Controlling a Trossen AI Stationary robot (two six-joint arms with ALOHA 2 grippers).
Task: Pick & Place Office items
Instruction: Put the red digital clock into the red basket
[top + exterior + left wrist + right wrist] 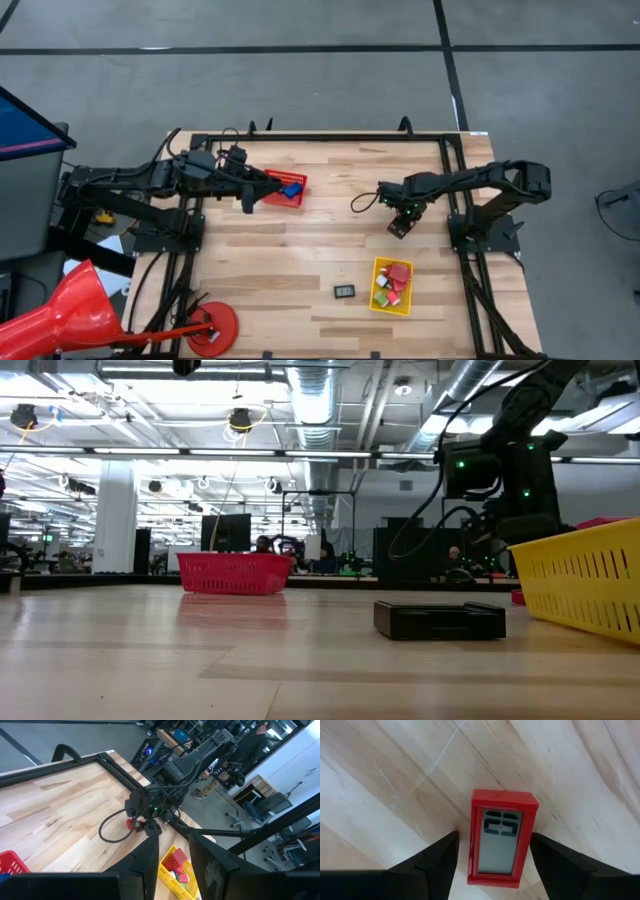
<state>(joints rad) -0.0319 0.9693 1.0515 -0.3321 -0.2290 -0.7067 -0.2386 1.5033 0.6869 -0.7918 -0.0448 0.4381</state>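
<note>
Nearest the lens, right wrist view: a small red-framed display piece, flat rectangle with a pale grey face and dark segment digits, lying on the pale wood-grain table. The right gripper straddles it, dark fingers spread either side with a gap showing on both flanks. Judged poised to close, not yet gripping.

High view, table as clock face: right gripper sits at about 2 o'clock. Yellow rectangular bin, perforated plastic walls, at about 5 o'clock, already holding several items: red, pink and green blocks. One flat dark rectangle with a pale face lies just beside the bin, outside it. Red mesh basket at about 11 o'clock holds a blue block.

Left gripper hangs beside the red basket's edge; in its wrist view the fingers stand slightly apart with nothing between them.

Progress, judged: well along. Two pieces visibly left on the bare wood: the red display and the dark rectangle.
</note>
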